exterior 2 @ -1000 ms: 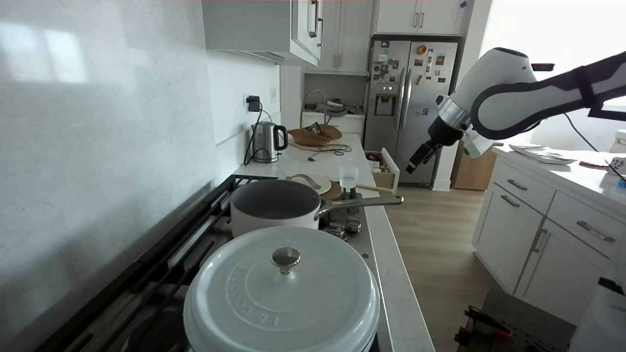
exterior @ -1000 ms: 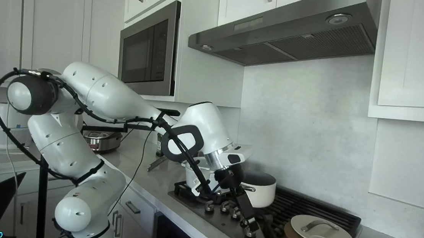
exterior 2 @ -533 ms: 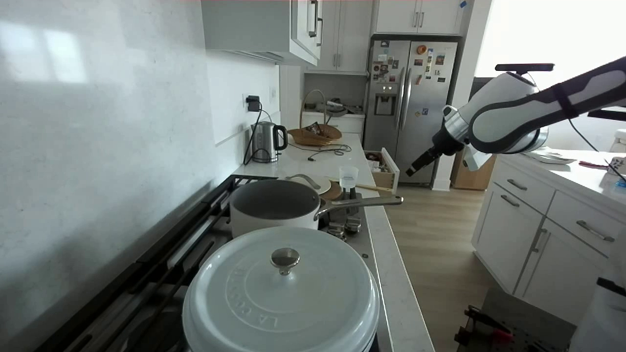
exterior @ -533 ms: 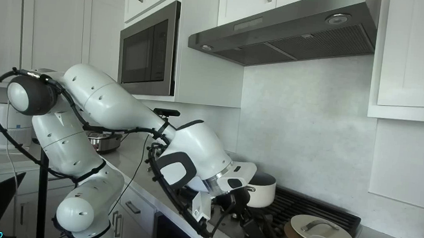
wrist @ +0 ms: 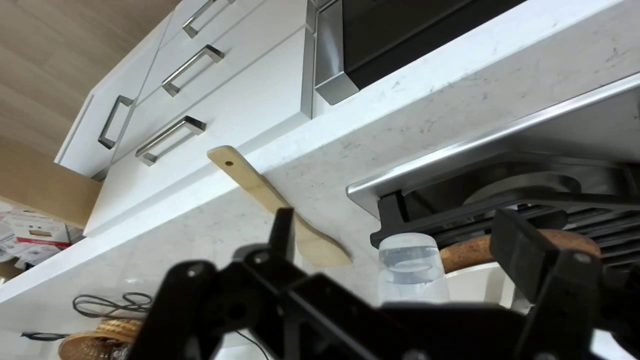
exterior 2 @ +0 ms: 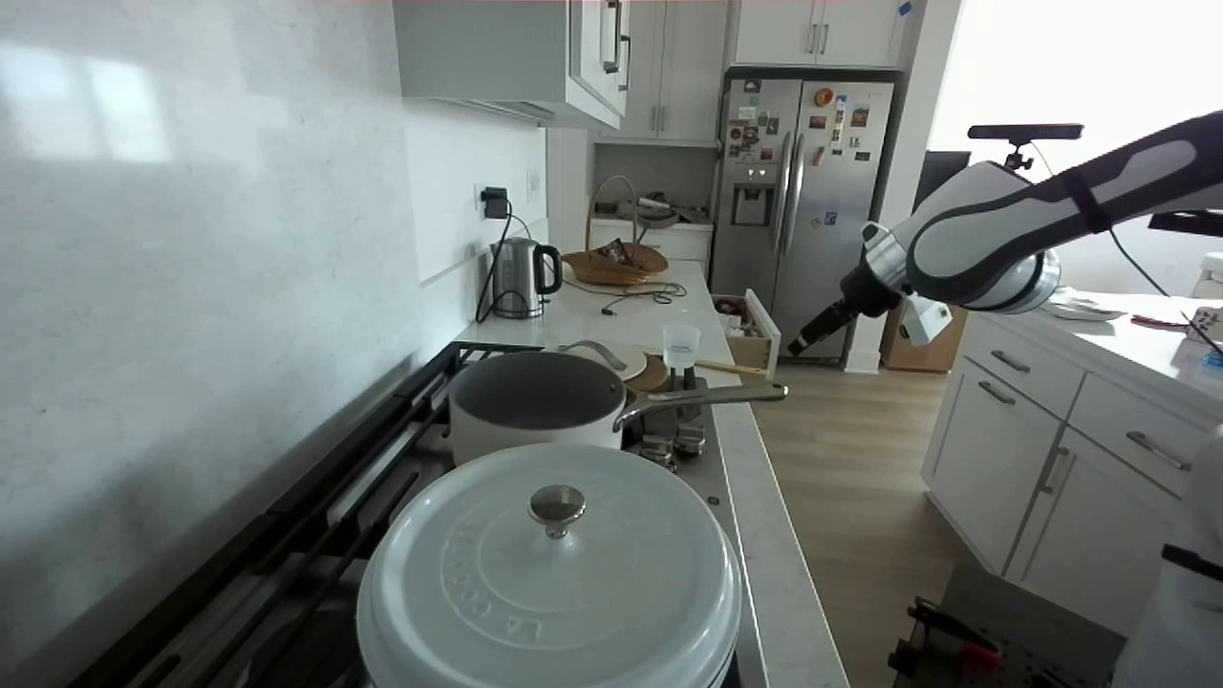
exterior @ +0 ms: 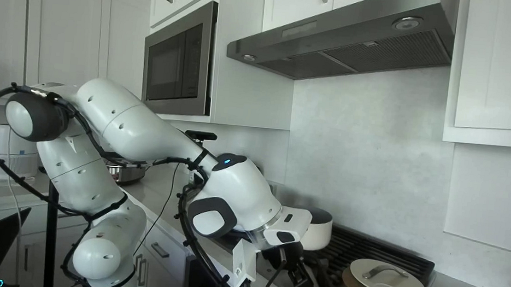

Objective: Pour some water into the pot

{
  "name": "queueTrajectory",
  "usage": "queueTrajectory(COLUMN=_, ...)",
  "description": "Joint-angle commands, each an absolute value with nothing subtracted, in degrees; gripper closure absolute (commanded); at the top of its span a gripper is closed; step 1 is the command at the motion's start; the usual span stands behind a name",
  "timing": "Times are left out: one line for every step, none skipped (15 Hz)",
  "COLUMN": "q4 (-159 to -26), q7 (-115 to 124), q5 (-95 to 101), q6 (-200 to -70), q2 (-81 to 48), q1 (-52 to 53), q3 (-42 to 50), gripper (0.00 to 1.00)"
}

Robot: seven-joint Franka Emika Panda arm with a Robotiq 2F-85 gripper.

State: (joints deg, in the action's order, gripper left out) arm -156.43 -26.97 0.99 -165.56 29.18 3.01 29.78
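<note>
The arm (exterior: 141, 129) arches outward and slants downward, its jaws spread wide.

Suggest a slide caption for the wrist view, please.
Open gripper framing a clear cup, a wooden spatula overhanging the counter.

Cool, diffuse light is recorded in both exterior views, with slight softness of detail. In an exterior view, the upper-right background (exterior 2: 1099, 57) is overexposed to white, window-shaped glare is reflected by the backsplash (exterior 2: 239, 287), and soft shadow is cast across its lower part. In the wrist view, the gripper (wrist: 400, 237) is rendered near-black and out of focus; the countertop edge (wrist: 400, 92) is brightly lit.
</note>
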Motion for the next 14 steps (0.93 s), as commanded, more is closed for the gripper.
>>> queueTrajectory(q4=-156.50, q7=-28.02, q5=0.30, q6=-167.28, q2=28.64, q1=2.54, q3=28.84, gripper=0.00)
queueTrajectory(q4=-156.15, q7=-29.30, q5=0.27, q6=-169.66, q2=27.75, q1=3.66, q3=29.64, gripper=0.00)
queueTrajectory(q4=-155.37, q7=-30.45, q5=0.31, q6=-169.38, q2=27.22, q1=4.63, q3=30.46, gripper=0.00)
queueTrajectory(q4=-154.32, q7=-32.68, q5=-0.67, q6=-168.27, q2=27.16, q1=7.29, q3=32.61, gripper=0.00)
queueTrajectory(q4=-153.71, q7=-34.81, q5=-1.11, q6=-168.67, q2=26.82, q1=9.27, q3=34.28, gripper=0.00)
queueTrajectory(q4=-152.31, q7=-37.53, q5=-2.05, q6=-166.87, q2=26.73, q1=12.43, q3=37.17, gripper=0.00)
queueTrajectory(q4=-151.05, q7=-40.33, q5=-2.60, q6=-165.08, q2=26.99, q1=16.39, q3=41.19, gripper=0.00)
queueTrajectory(q4=-149.88, q7=-42.56, q5=-3.66, q6=-163.86, q2=26.99, q1=19.40, q3=44.20, gripper=0.00)
queueTrajectory(q4=-148.77, q7=-45.60, q5=-4.65, q6=-162.82, q2=27.19, q1=22.96, q3=48.00, gripper=0.00)
queueTrajectory(q4=-147.56, q7=-48.55, q5=-5.47, q6=-161.21, q2=27.70, q1=26.34, q3=51.73, gripper=0.00)
queueTrajectory(q4=-146.24, q7=-52.20, q5=-7.49, q6=-159.72, q2=27.71, q1=28.29, q3=53.87, gripper=0.00)
queueTrajectory(q4=-144.90, q7=-55.08, q5=-8.82, q6=-158.44, q2=27.77, q1=31.03, q3=57.03, gripper=0.00)
queueTrajectory(q4=-143.65, q7=-57.96, q5=-10.01, q6=-157.35, q2=27.50, q1=33.10, q3=59.51, gripper=0.00)
queueTrajectory(q4=-142.36, q7=-60.77, q5=-11.04, q6=-155.76, q2=27.30, q1=35.16, q3=61.96, gripper=0.00)
